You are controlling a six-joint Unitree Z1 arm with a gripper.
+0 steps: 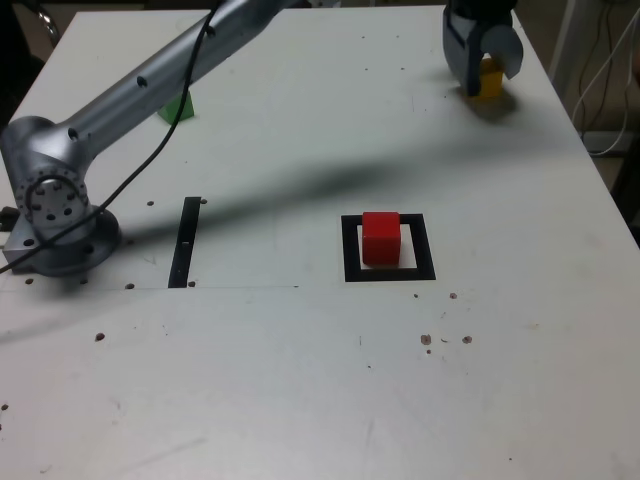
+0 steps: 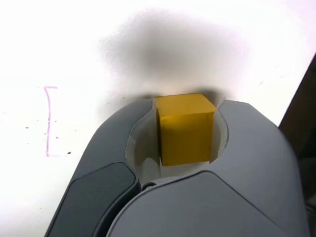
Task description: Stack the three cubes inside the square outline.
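One grey metal arm, one solid yellow cube
We see its gripper clenched on that cube near the white tabletop's far right corner; one solid red cube sits inside one black square frame.

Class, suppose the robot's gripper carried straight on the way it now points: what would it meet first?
The gripper has the yellow cube between its jaws; straight on, the white tabletop would likely come first, though the remaining gap is unclear.
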